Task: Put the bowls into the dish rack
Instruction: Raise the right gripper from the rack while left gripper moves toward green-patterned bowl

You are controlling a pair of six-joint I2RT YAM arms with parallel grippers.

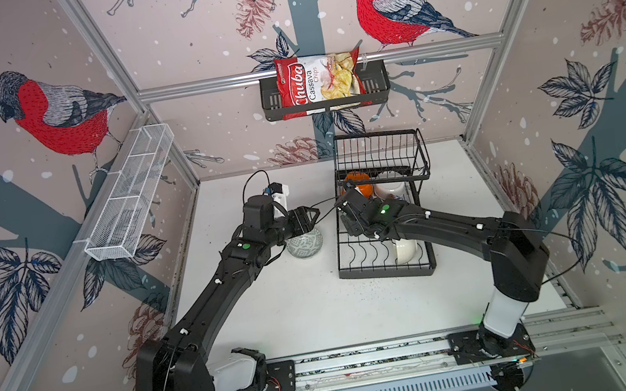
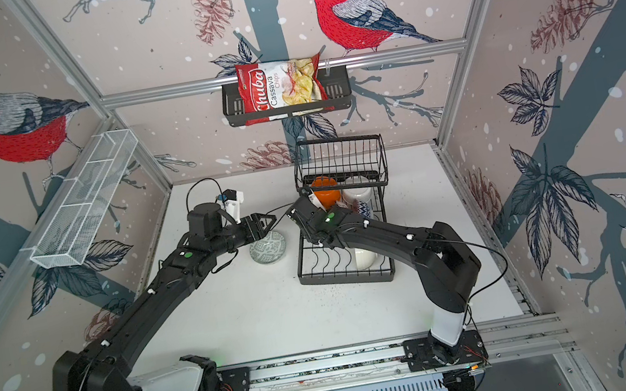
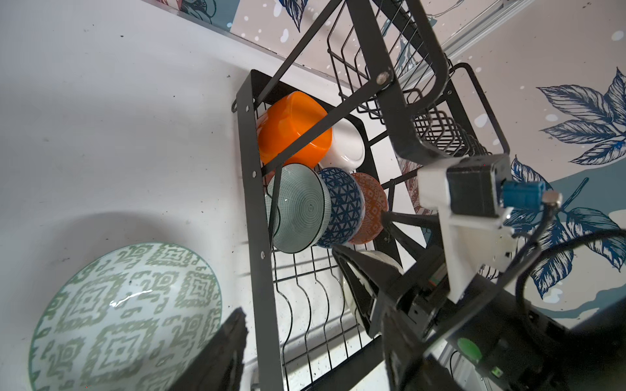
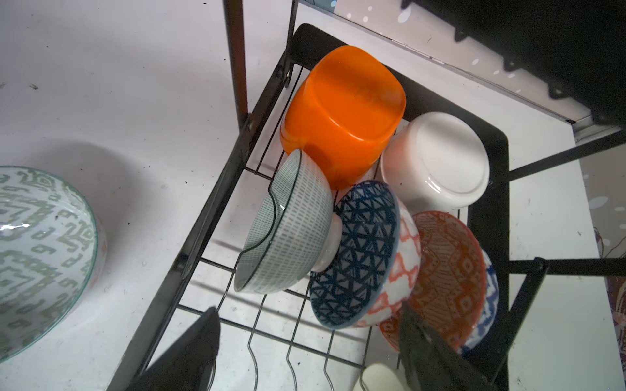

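Both top views look steeply down from high over the near edge across the whole counter (image 1: 312,314). Both wrist cameras sit close, sharing the dish rack (image 3: 252,189) and its orange bowl (image 4: 342,111).

A red-and-white foil bag of Chuba cassava chips (image 1: 317,82) sits sideways in a narrow black perforated metal wall basket (image 1: 378,84) hung on the rear aluminium rail (image 1: 202,85). A long white wire-mesh tray (image 1: 130,194) hangs along the left wall. Bullfinch-and-pinecone wallpaper (image 1: 388,4) surrounds the speckled white tabletop (image 1: 299,312).
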